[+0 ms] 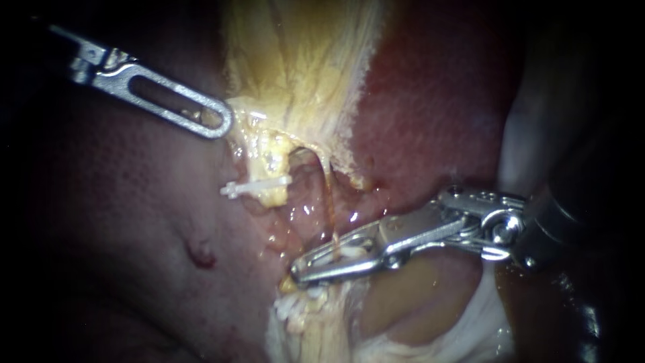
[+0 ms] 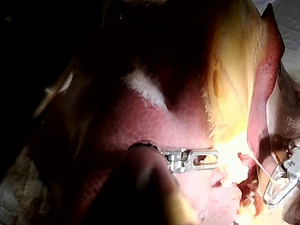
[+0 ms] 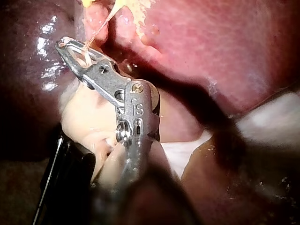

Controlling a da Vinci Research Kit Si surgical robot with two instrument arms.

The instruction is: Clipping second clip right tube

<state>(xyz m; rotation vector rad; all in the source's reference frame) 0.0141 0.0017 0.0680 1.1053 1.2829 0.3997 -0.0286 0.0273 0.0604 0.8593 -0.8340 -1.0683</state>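
Observation:
A thin yellowish right tube [image 1: 328, 205] runs down from the yellow gallbladder tissue [image 1: 302, 60] into my right instrument [image 1: 302, 272]. Its jaws meet at the tip and are closed around the tube, with a white clip [image 1: 349, 253] showing between them. The right wrist view shows the same tube [image 3: 98, 29] passing between the right instrument's jaws [image 3: 63, 46]. To the left, another white clip [image 1: 259, 187] sits across the thicker left tube. My left instrument [image 1: 218, 124] comes from the upper left, shut on the yellow tissue's edge; the left wrist view shows it [image 2: 213, 158] too.
Dark red liver [image 1: 437, 101] lies behind and to the right of the gallbladder, and more liver [image 1: 134, 222] spreads to the left with a small red nick [image 1: 200, 255]. Pale whitish tissue [image 1: 484, 323] sits below the right instrument's shaft.

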